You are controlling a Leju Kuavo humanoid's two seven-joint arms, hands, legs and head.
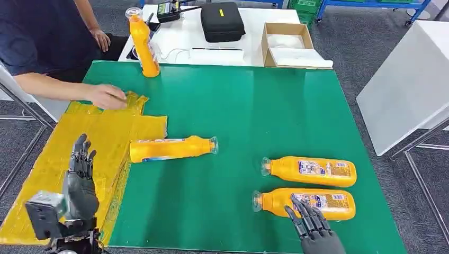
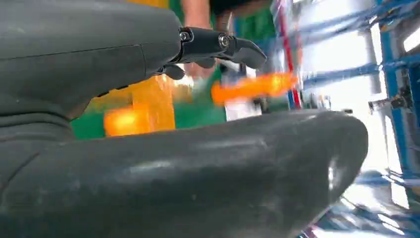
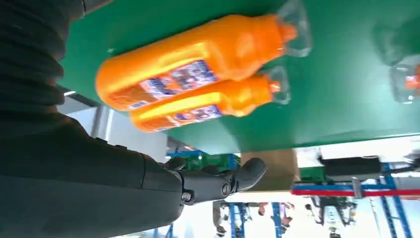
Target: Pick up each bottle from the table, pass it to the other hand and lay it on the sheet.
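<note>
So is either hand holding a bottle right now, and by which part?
Nothing is held. The left hand is open above the yellow sheet; the right hand hovers open by the nearest bottle.

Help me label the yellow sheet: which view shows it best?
The head view: the yellow sheet lies wrinkled along the green table's left side, a person's hand on its far end. The left wrist view gives blurred yellow patches beyond the left hand; the right wrist view faces two bottles.

Bright, even overhead light; soft glare on the green mat (image 1: 254,106); left wrist view motion-blurred.
</note>
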